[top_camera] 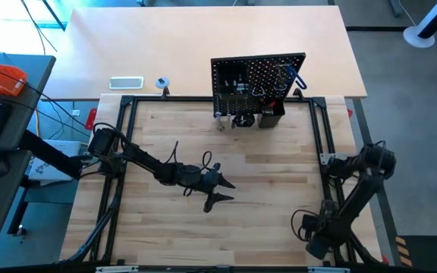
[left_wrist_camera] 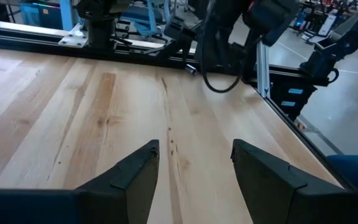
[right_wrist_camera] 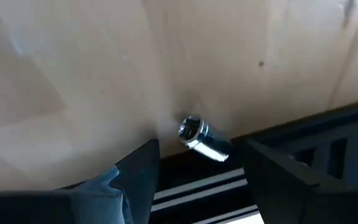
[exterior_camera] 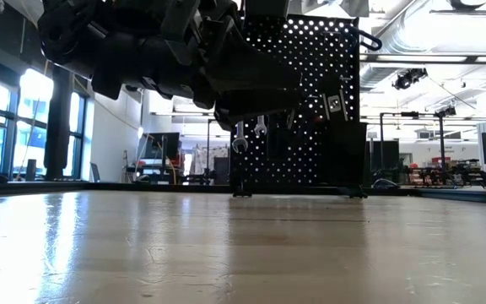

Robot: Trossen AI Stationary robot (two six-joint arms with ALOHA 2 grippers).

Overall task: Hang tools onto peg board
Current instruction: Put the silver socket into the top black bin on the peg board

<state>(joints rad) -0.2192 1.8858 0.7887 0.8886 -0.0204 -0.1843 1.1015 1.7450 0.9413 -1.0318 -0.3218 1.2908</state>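
1. The peg board [top_camera: 258, 80] stands upright at the far edge of the wooden table [top_camera: 264, 182], just inside the black frame rail [top_camera: 127, 152] that runs round the table top.
2. The tools [top_camera: 253, 89] hang on the front of the peg board; in the low view two silver wrenches [exterior_camera: 250, 133] hang from hooks on its lower left part, with other small items higher up to the right. A small black bin [top_camera: 272, 116] sits at the board's lower right.
3. The left gripper [top_camera: 222, 189] hovers above the middle of the table, well short of the peg board, fingers spread with nothing between them; its wrist view shows only bare wood in the gap.
4. In the low view the left arm fills the upper left and covers part of the peg board's left side.
5. The right gripper [right_wrist_camera: 197, 180] is folded back at the table's near right corner, fingers spread and holding nothing. Its wrist view shows a small silver socket [right_wrist_camera: 201, 140] at the table's edge just ahead of the fingers.
6. Behind the table, on the pale desk [top_camera: 203, 38], lie a white flat rectangle [top_camera: 126, 83] and a small tape roll [top_camera: 161, 82], well apart from the peg board.
7. An orange object [top_camera: 0, 77] sits on a side stand at far left.
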